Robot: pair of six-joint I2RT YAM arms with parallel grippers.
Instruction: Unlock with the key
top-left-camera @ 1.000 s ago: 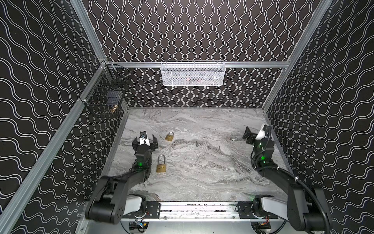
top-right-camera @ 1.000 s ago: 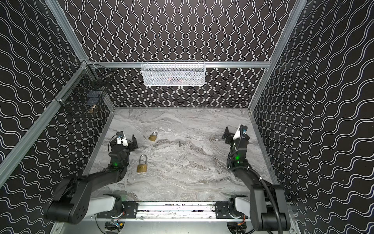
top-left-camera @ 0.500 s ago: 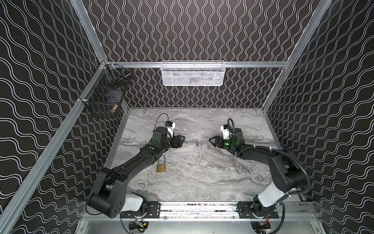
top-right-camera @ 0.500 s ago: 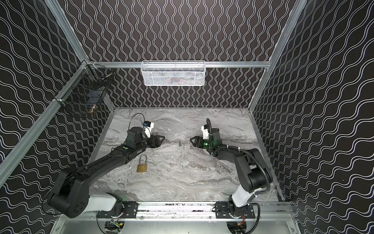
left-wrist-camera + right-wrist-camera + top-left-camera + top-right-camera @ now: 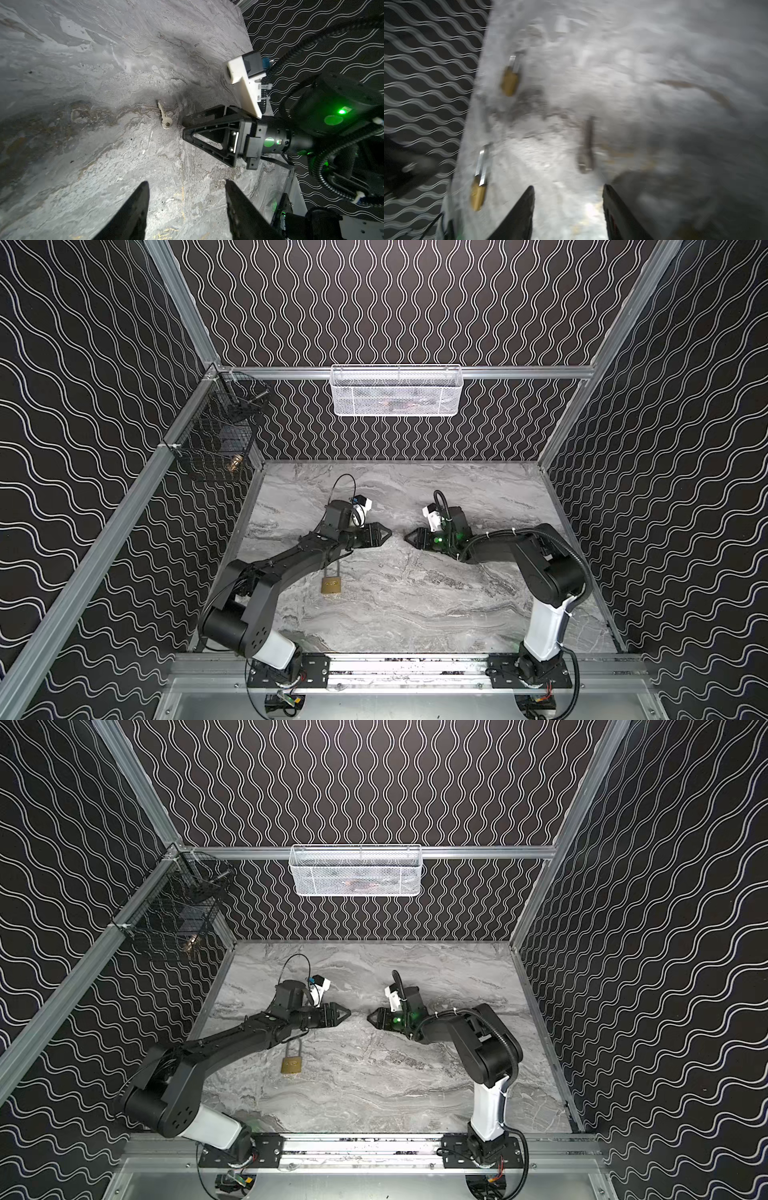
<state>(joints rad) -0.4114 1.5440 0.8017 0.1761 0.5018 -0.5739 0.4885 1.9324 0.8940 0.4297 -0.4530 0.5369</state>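
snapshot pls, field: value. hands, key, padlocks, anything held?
left hand: open, empty, pointing at the right hand
right hand: open, empty, tips beside the key
key: flat on the table, not touched by either hand
long padlock: flat on the table, top of its shackle under the left arm
short padlock: on the table, hidden in both top views
held: nothing
task: key not yet picked up

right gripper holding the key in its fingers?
No: in the left wrist view the key lies flat on the table, just ahead of the right gripper, whose fingers hold nothing.
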